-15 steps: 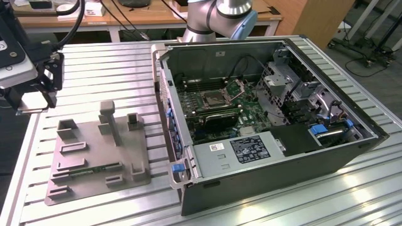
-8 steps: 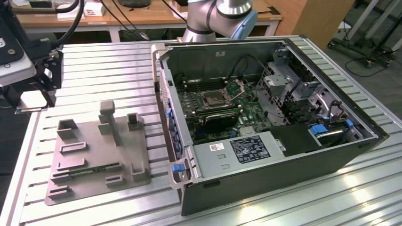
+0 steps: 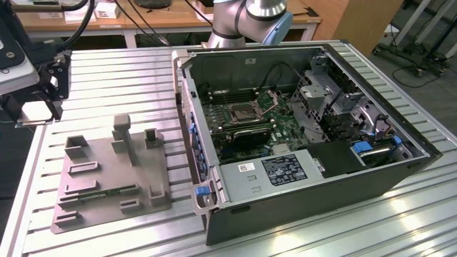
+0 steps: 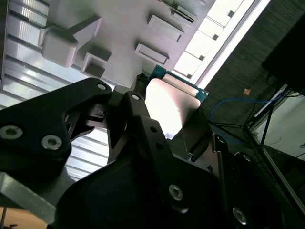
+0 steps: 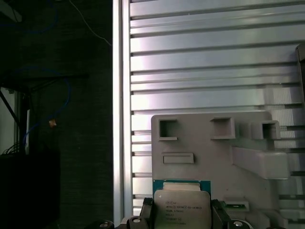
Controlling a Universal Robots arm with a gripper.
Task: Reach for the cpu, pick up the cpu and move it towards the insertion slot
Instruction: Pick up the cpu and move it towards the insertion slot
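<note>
CPU [image 3: 33, 113] is seen in the exterior view pinched in the gripper [image 3: 36, 110]. It is held up off the table [image 3: 107, 69], near the grey tray [image 3: 107, 160], on the tray's side away from the computer case [image 3: 321, 214]. The insertion slot [image 3: 246, 111] is found inside that case, well apart from the tray on its other side. Its metal lid seems to stand open, likely so the chip can be dropped in. In the second wrist view the CPU [image 4: 169, 102] is squeezed by its edges between the black fingers [image 4: 143, 119], with the tray [image 4: 119, 28] behind. The shiny top is probably left bare so the chip sits level. In the first wrist view the CPU [image 5: 181, 210] is gripped the same way, in front of the tray [image 5: 205, 157].
</note>
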